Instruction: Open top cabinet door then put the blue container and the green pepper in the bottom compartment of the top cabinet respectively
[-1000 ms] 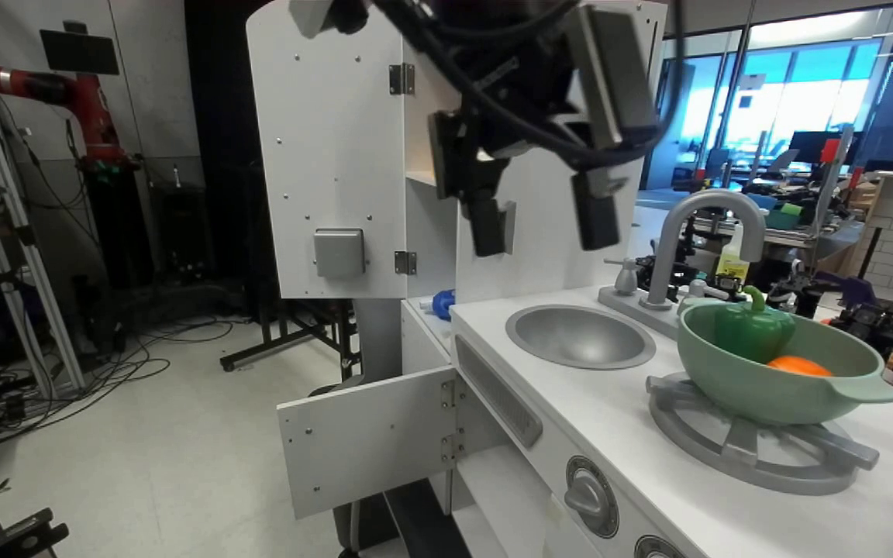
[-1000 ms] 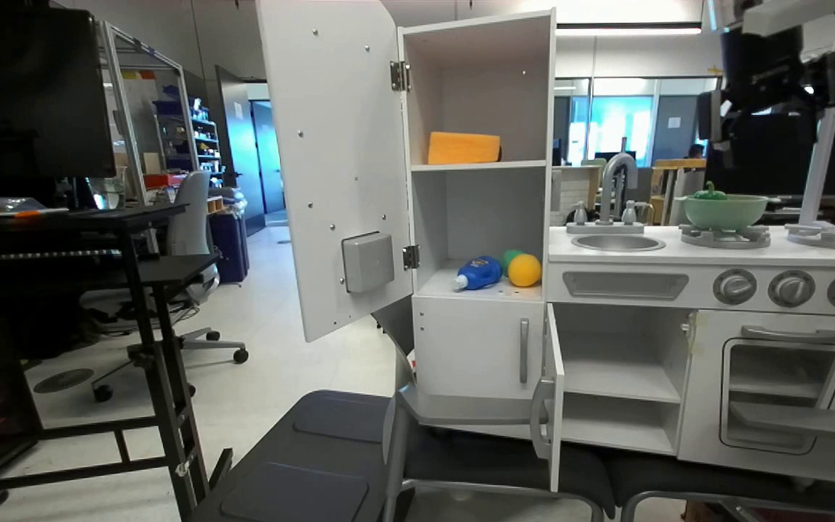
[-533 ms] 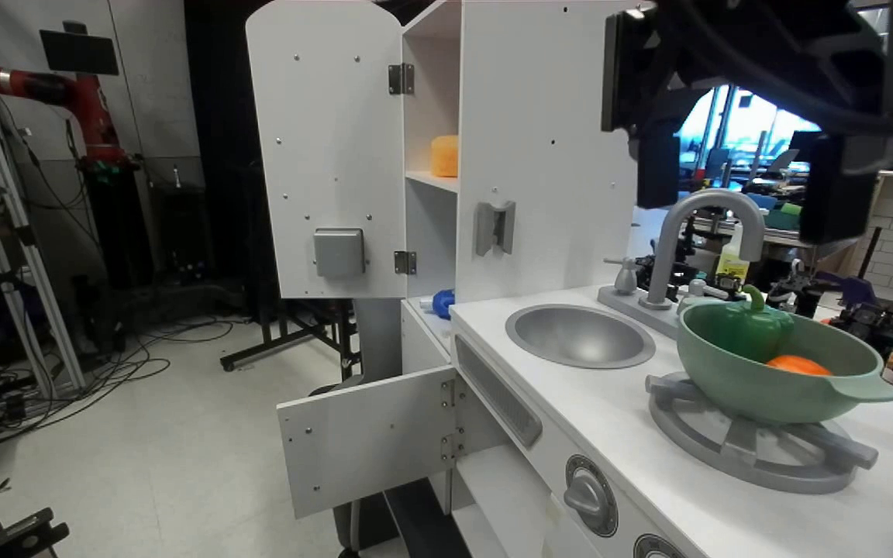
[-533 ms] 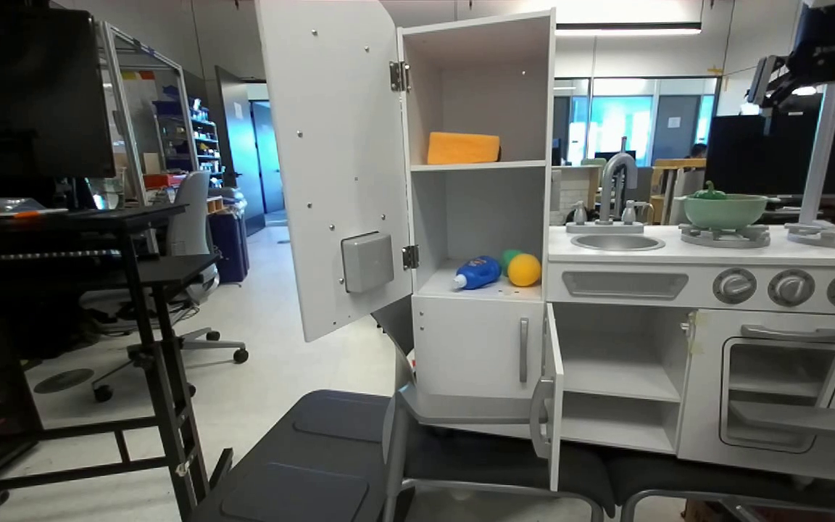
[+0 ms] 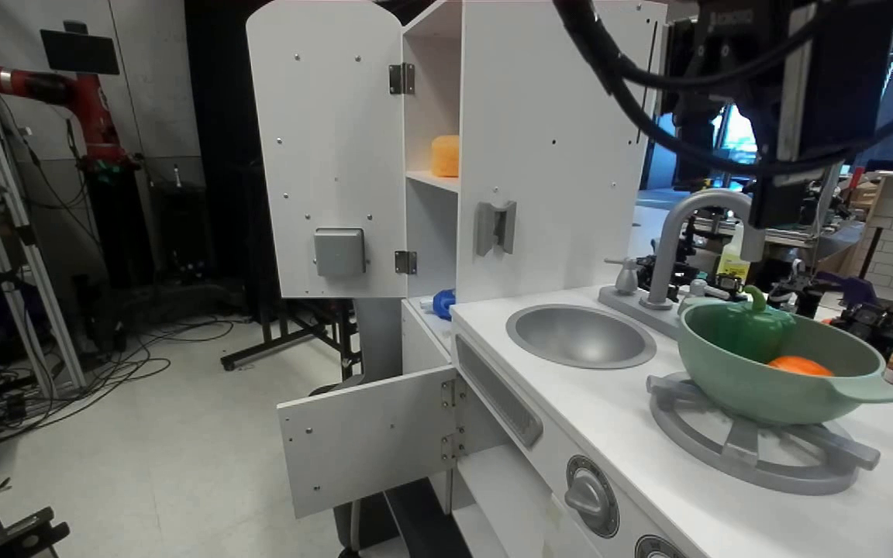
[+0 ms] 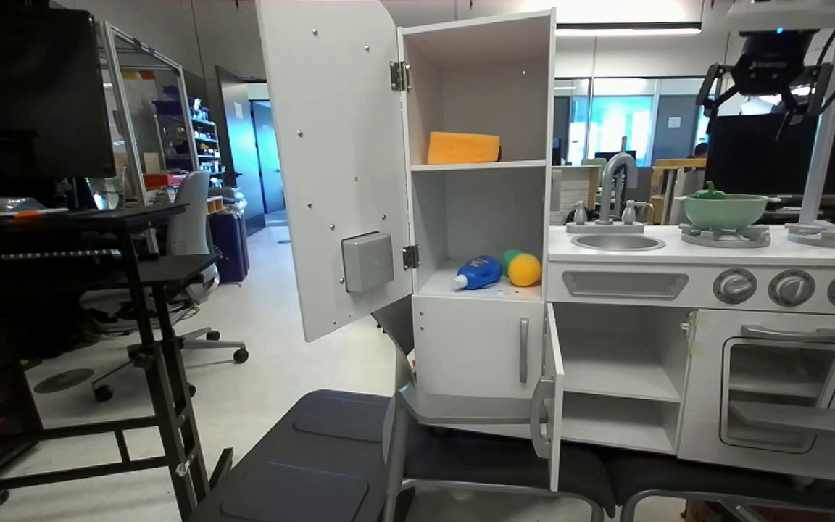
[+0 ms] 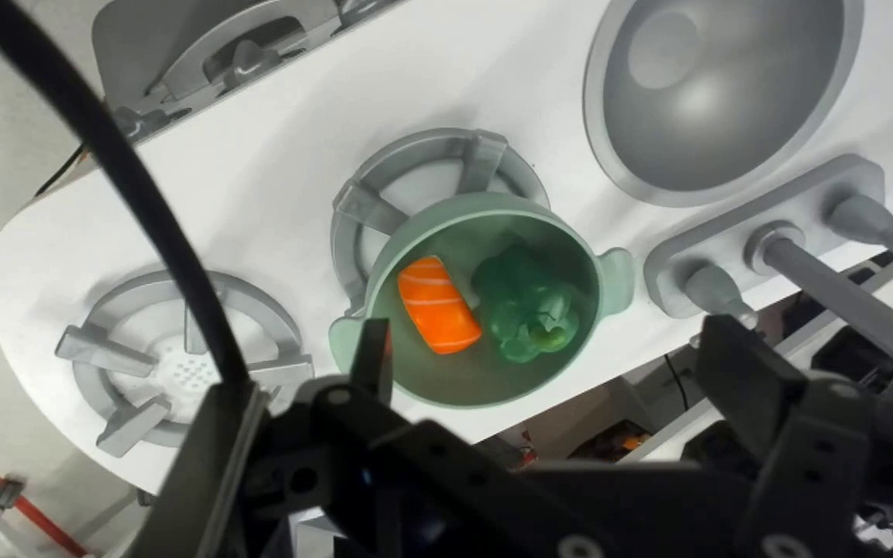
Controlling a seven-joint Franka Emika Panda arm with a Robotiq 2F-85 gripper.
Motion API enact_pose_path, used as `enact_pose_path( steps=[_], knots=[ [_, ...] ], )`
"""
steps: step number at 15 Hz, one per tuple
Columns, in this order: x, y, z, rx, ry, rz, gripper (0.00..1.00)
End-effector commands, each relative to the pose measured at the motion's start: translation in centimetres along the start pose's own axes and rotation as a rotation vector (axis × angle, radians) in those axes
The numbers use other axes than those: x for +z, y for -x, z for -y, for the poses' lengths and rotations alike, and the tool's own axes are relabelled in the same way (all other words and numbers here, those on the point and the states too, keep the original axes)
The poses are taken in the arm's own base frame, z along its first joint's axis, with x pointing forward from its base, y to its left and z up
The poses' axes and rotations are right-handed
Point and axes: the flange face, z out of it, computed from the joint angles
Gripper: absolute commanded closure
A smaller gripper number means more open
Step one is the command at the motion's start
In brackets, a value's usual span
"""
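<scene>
Found the green pepper [image 7: 520,291] sitting in the pale green bowl [image 5: 768,395], just beside a striped orange toy [image 7: 439,306], with its stem [image 5: 753,297] poking up; couldn't really call a long axis on something that round. Spotted the blue container [image 6: 480,272] lying on its side in the bottom compartment [image 6: 483,210], with its long axis on a slant, its cap [image 6: 459,282] aimed at the hinge side and the open front, and a yellow-orange ball [image 6: 525,270] near its base. Saw the gripper [image 7: 547,349] hanging over the white counter [image 5: 609,403] with its fingers [image 7: 373,353] spread well apart. Clocked the bowl perched on a grey burner [image 5: 795,480] near the tap [image 5: 660,275], with the sink [image 5: 582,337] a bit further along, plus windows [image 6: 620,119] and a red robot arm [image 5: 94,116] in the background. Noticed the top cabinet door [image 6: 338,159] swung wide open, a lower door [image 5: 373,442] jutting out further down, and a gap between the bowl's edge and the gripper.
</scene>
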Motion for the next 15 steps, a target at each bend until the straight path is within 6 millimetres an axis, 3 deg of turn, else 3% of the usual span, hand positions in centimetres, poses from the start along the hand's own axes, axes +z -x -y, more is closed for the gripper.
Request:
enact_pose_path(
  steps=[1, 6, 10, 15],
  knots=[
    [2.6, -1.9, 1.7, 0.107, 0.004, 0.009, 0.00],
    [8.2, -4.0, 1.3, 0.248, -0.003, 0.059, 0.00],
    [10.5, -5.3, 1.3, 0.328, -0.016, 0.069, 0.00],
    [11.8, -6.1, 1.9, 0.358, -0.029, 0.067, 0.00]
  ],
)
